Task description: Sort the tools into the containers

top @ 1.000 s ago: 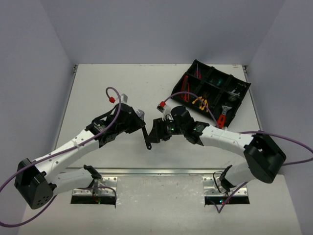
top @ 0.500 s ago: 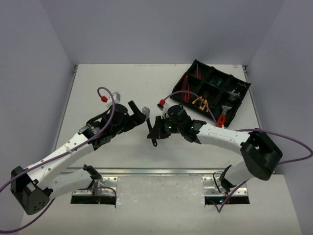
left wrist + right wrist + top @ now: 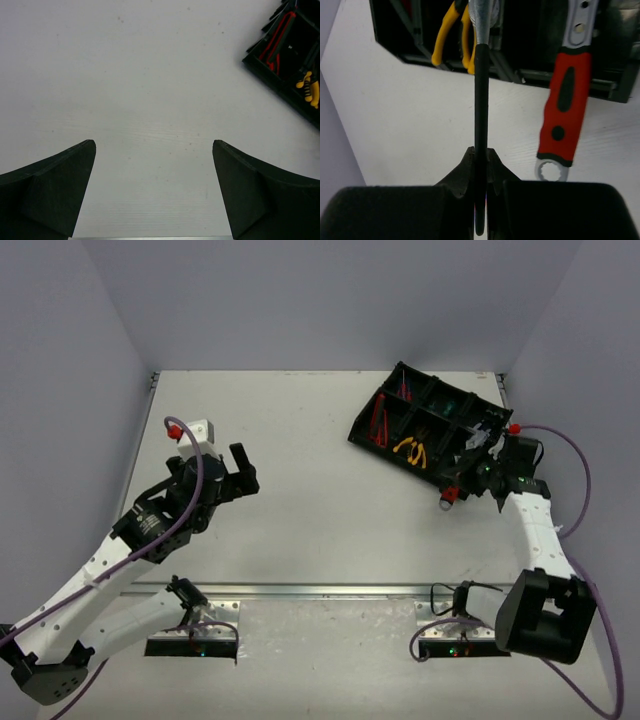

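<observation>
Finds the left hand (image 3: 237, 472) drawn back over the left part of the white surface (image 3: 300, 440), well away from the middle where it stood a second ago. Shows it spread wide in the left wrist view (image 3: 154, 150), with only bare surface between the two dark fingers and a corner of the black tray (image 3: 280, 75) at the upper right. Leaves the middle of the surface without either arm, whereas both met there a second ago over a black tool, and half a second ago only the right one kept hold of it. Places the right hand (image 3: 480, 468) far to the right now, at the near right edge of the tray (image 3: 375, 400), its arm running up the right side of the surface. Has that hand pressed together on the black-handled adjustable wrench (image 3: 481, 100), pinching the lower end of the thin black handle (image 3: 480, 165). Carries the wrench's silver head over the tray wall, well to the right of the yellow-handled pliers (image 3: 451, 35) lying in a compartment; cannot tell whether the head touches anything. Shows a red-handled wrench (image 3: 565, 105) to the right, lying across the tray's near wall with its ring end out over the surface. Keeps the tray and its red tools (image 3: 380, 420) where they lay before.
</observation>
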